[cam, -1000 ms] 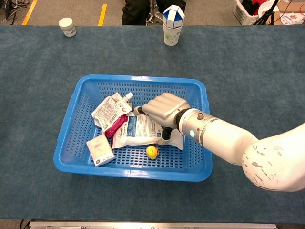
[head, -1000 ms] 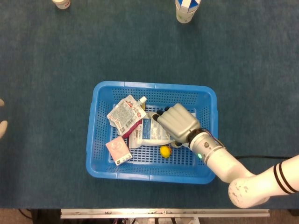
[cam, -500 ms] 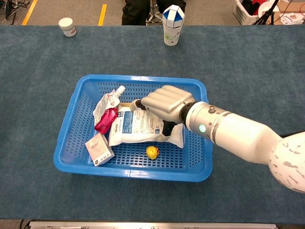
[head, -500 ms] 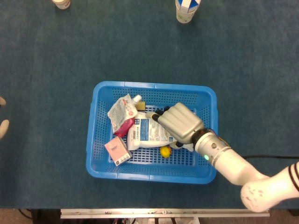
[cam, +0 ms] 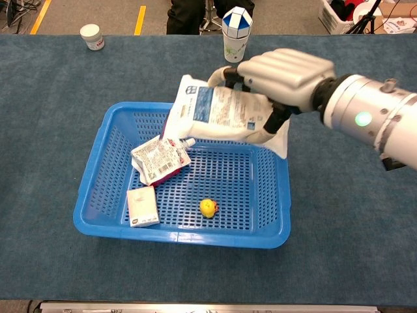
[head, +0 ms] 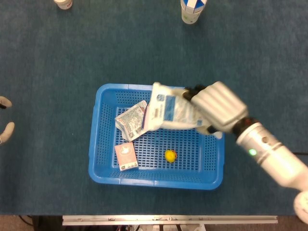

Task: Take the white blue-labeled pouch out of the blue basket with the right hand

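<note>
My right hand (head: 219, 107) (cam: 283, 77) grips the white blue-labeled pouch (head: 172, 111) (cam: 221, 115) by its right end and holds it up above the back right part of the blue basket (head: 103, 175) (cam: 94, 222). The pouch hangs tilted, its left end over the basket's back rim. At the far left edge of the head view, only the fingertips of my left hand (head: 5, 126) show, spread and holding nothing.
In the basket lie a red-and-white spouted pouch (head: 131, 121) (cam: 159, 158), a small pink box (head: 126, 155) (cam: 141, 207) and a small yellow toy duck. A blue-white cup (head: 191, 8) (cam: 236, 32) and a small white cup (cam: 94, 36) stand at the table's far side.
My right hand has lifted the white pouch up and back out of the basket bottom. The red-and-white pouch and the pink box settled flat as it left.
</note>
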Controlling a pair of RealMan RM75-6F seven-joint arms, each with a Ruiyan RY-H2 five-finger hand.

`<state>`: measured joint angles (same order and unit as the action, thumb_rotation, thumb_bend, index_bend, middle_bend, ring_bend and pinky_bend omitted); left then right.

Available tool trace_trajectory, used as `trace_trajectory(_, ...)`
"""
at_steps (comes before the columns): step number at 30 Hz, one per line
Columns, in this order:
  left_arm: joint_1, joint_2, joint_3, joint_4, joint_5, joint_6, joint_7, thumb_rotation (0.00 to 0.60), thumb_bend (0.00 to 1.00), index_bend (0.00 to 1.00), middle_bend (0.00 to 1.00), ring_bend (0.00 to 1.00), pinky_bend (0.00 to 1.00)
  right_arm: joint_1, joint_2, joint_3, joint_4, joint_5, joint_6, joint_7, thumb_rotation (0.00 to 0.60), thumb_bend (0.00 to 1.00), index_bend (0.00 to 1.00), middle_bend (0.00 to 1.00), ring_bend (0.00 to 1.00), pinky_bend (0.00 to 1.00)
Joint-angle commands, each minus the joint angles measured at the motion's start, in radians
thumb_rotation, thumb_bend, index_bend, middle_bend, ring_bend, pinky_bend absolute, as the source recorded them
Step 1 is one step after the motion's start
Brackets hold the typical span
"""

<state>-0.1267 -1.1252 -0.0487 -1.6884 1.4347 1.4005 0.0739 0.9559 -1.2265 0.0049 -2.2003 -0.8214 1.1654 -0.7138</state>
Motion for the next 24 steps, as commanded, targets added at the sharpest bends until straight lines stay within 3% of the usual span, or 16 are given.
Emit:
trace_trajectory(1, -0.004, 0.0, -0.001, -0.001, -0.001, -0.004, -0.002, 0.6, 0.27, 0.4, 0.43, 0.31, 0.31, -0.043, 0.072, 0.002, -0.008, -0.021, 0.029, 0.047, 0.6, 0.21, 0.29, 0.4, 0.42, 0.6)
trace_trajectory(7, -0.014, 0.003, -0.006, -0.006, -0.005, -0.016, -0.01, 0.6, 0.27, 0.4, 0.43, 0.31, 0.31, -0.087, 0.163, 0.0, 0.07, 0.016, 0.02, 0.093, 0.6, 0.21, 0.29, 0.4, 0.42, 0.6)
trace_trajectory(13, -0.021, 0.0, -0.006, -0.009, -0.013, -0.029, -0.008, 0.6, 0.27, 0.4, 0.43, 0.31, 0.31, -0.113, 0.168, -0.012, 0.185, 0.071, -0.036, 0.12, 0.6, 0.21, 0.28, 0.39, 0.4, 0.55)
trace_trajectory(15, -0.024, -0.003, -0.007, -0.007, -0.015, -0.032, -0.006, 0.6, 0.27, 0.4, 0.43, 0.31, 0.31, -0.118, 0.148, -0.015, 0.228, 0.091, -0.069, 0.129, 0.6, 0.21, 0.23, 0.36, 0.36, 0.51)
trace_trajectory(19, -0.025, -0.002, -0.006, -0.01, -0.018, -0.031, 0.001, 0.6, 0.27, 0.4, 0.43, 0.31, 0.31, -0.132, 0.128, -0.011, 0.265, 0.077, -0.099, 0.16, 0.6, 0.19, 0.02, 0.17, 0.16, 0.37)
trace_trajectory(24, -0.024, 0.002, -0.004, -0.014, -0.022, -0.033, 0.01, 0.6, 0.27, 0.4, 0.42, 0.31, 0.31, -0.164, 0.137, -0.003, 0.262, 0.014, -0.081, 0.196, 0.6, 0.17, 0.0, 0.06, 0.05, 0.27)
